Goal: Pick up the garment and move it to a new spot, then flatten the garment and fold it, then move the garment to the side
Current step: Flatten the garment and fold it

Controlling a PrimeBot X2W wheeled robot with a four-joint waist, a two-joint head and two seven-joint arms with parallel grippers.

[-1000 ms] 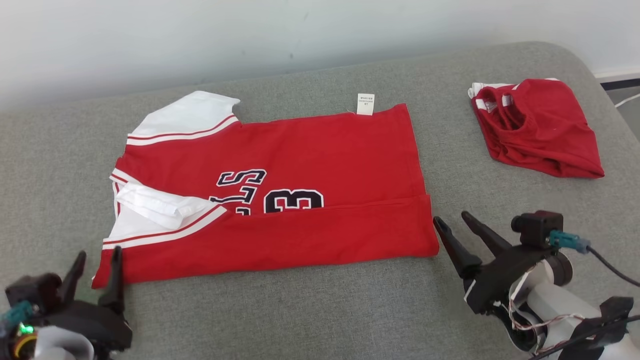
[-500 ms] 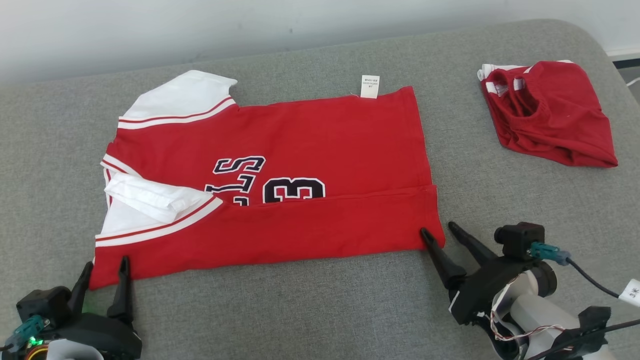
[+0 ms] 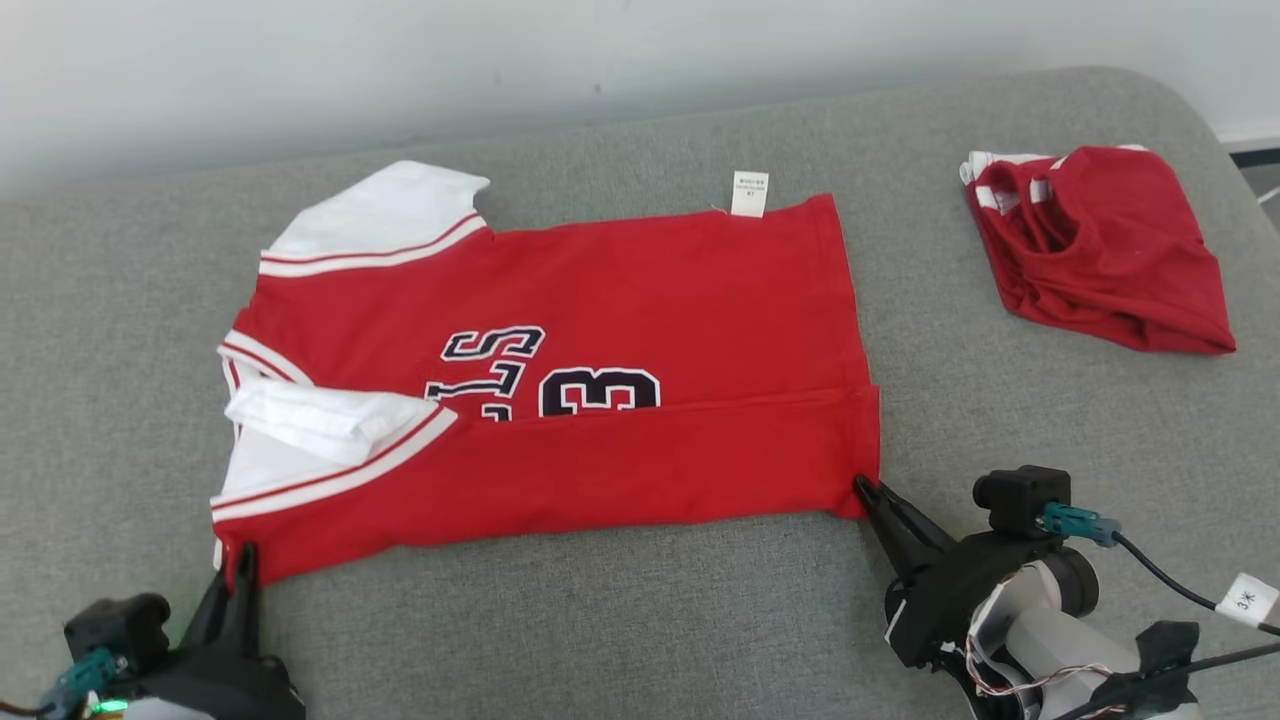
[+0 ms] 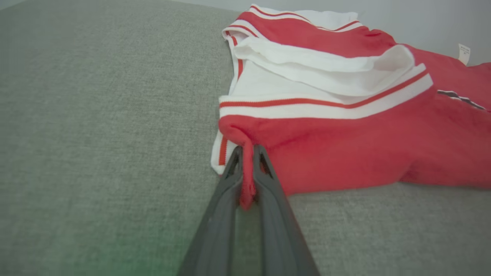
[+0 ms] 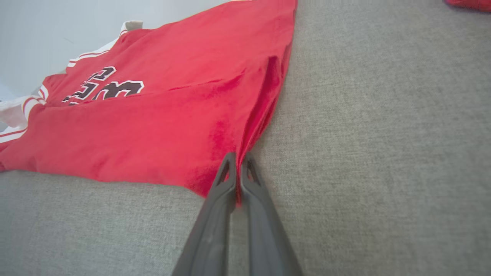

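Observation:
The garment is a red jersey with white sleeves and dark lettering, spread on the grey cushion with its near edge folded up in a strip. My left gripper is shut on the garment's near left corner; the left wrist view has red cloth pinched between the fingers. My right gripper is shut on the near right corner, where the right wrist view shows the hem bunched between the fingertips. Lettering appears at the left of that view.
A second red garment lies crumpled at the far right of the grey cushion. A pale wall runs behind. A cable with a white tag trails from my right arm. Open cushion lies in front of the jersey.
Both grippers moved in to the garment's near corners and closed on them; one second ago they stood open just short of the cloth. The camera shifted a little.

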